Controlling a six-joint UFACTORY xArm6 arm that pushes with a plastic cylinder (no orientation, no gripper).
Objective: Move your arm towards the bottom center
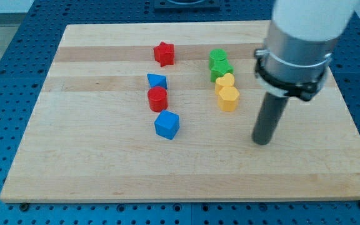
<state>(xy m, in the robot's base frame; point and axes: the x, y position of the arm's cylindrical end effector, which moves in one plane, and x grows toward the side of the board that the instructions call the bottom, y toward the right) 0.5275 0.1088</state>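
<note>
My tip [262, 142] rests on the wooden board [105, 169] at the view's right, below and to the right of the yellow blocks. A red star block [164, 54] lies near the top centre. Below it are a blue triangular block [157, 80], a red cylinder block [157, 98] and a blue cube [167, 124] in a column. To the right are two green blocks [219, 64] touching each other, and right below them a yellow block [225, 81] and a yellow hexagonal block [228, 98].
The board lies on a blue perforated table [5, 75]. The arm's white and grey body [299, 44] hangs over the board's upper right corner.
</note>
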